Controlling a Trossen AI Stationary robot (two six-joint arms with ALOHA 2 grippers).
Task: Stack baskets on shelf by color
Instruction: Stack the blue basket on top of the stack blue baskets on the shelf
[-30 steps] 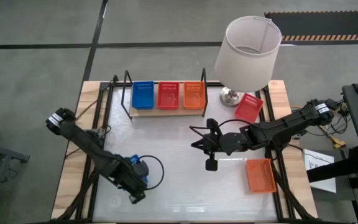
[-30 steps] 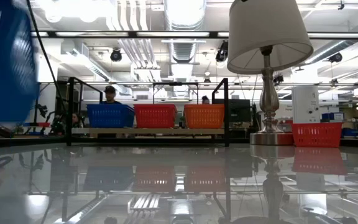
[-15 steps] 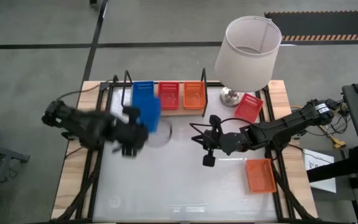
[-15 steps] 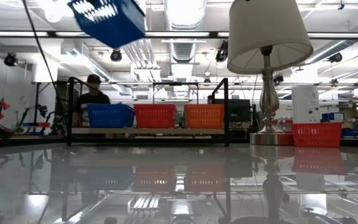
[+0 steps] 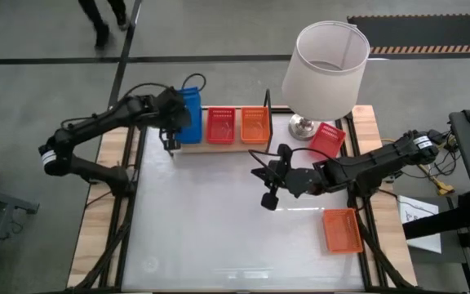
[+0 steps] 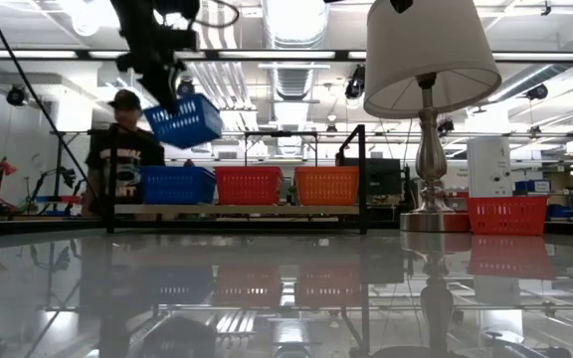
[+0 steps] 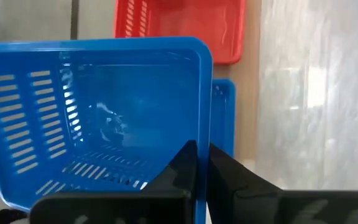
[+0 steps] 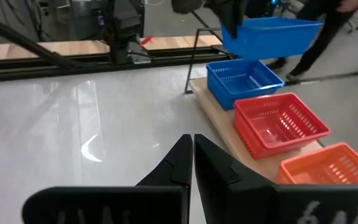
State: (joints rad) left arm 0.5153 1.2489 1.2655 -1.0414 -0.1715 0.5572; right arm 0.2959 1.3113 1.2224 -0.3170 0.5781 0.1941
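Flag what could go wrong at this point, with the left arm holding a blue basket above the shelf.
The held blue basket hangs tilted in the left pincer, above the blue basket on the shelf; it may land skewed rather than nested. It is also near the shelf's black wire frame and could catch it on the way down.

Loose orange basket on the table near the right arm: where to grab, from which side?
Grip a long side wall of the orange basket, likely from above, one finger inside the rim. It lies flat, open side up, nothing around it. The right gripper is nearest, fingers together.
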